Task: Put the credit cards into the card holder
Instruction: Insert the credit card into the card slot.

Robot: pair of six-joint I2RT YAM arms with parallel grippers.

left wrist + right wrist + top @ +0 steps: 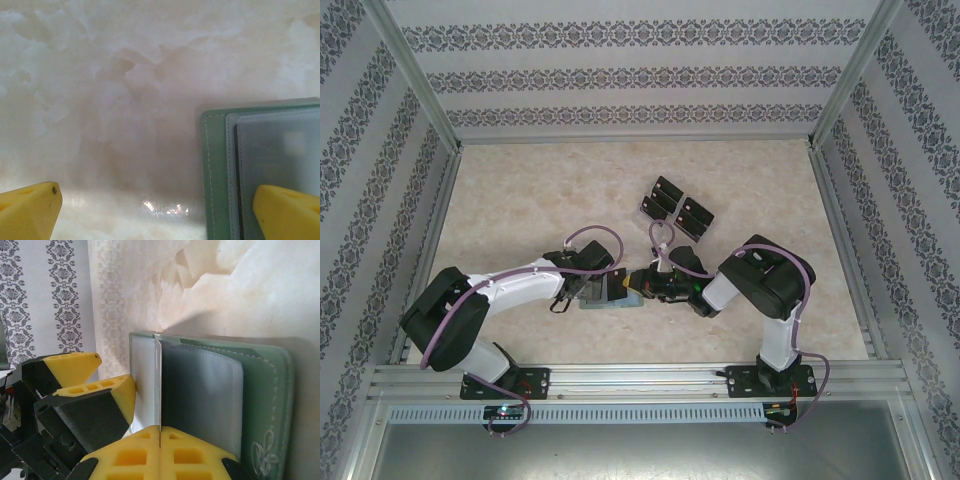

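While the right gripper sits pressed together on a thin pale leaf standing edge-on out of the open card holder (sleeve or card, I can't tell), the left gripper hangs spread wide at the holder's opposite end, one finger over its stitched edge, holding nothing. Several black credit cards lie well beyond the holder, away from the arm bases and on the right arm's side. That arm looks nearer them, but its jaws are occupied.

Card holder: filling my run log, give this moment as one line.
card holder open on table | right fingers shut on inner leaf | left fingers open
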